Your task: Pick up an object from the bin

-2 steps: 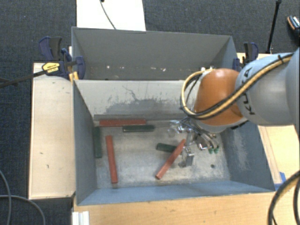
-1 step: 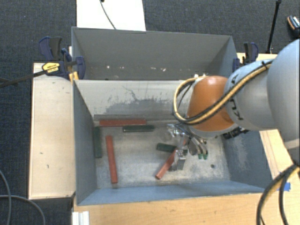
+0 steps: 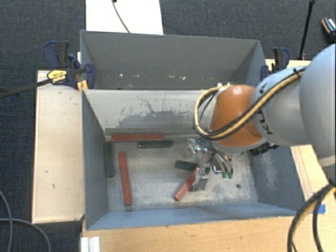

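The arm (image 3: 310,109) enters from the right and bends down into the grey metal bin (image 3: 94,140). Its orange cover (image 3: 236,114) stands above the right half of the bin floor, and black-and-yellow cables (image 3: 210,101) are looped around that cover. The claw (image 3: 202,173) sits low over the floor, right of centre. Its metal parts overlap the upper end of a short red-brown stick (image 3: 184,189), which lies at a slant with its lower end pointing to the front left. From where I stand, contact between claw and stick cannot be confirmed. How far the claw is open cannot be told either, because the wrist covers part of the mechanism. A small dark green block (image 3: 184,165) lies just beside the claw, on its left. Well apart from the claw, a long red-brown bar (image 3: 136,137) lies along the foot of the back wall, and a back green bar (image 3: 155,144) lies just in front of its right end. At the left side, a left green bar (image 3: 108,159) and a left red-brown bar (image 3: 125,178) lie near each other, both running front to back. Dark lettering (image 3: 264,124) is printed on the grey arm casing next to the orange cover. The cables partly hide it, and only what looks like "KU" can be made out.
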Available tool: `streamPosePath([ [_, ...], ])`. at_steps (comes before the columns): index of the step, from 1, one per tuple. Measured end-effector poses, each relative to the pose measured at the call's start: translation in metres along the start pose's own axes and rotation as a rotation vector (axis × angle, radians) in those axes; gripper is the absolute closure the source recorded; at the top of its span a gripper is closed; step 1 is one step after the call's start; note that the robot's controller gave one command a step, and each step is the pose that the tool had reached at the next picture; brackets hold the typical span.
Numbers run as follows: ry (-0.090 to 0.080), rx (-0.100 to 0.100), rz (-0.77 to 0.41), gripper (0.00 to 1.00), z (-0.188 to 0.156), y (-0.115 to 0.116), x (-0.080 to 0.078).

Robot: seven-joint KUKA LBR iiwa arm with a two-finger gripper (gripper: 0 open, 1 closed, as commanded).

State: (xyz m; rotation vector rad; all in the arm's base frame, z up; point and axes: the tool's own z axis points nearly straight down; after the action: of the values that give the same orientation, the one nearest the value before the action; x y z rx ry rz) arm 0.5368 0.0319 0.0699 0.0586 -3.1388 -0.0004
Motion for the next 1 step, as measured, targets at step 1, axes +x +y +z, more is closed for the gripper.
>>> streamPosePath([
  [1, 0.000, 0.000, -0.003, 1.00, -0.0004, 0.0001, -0.0001],
])
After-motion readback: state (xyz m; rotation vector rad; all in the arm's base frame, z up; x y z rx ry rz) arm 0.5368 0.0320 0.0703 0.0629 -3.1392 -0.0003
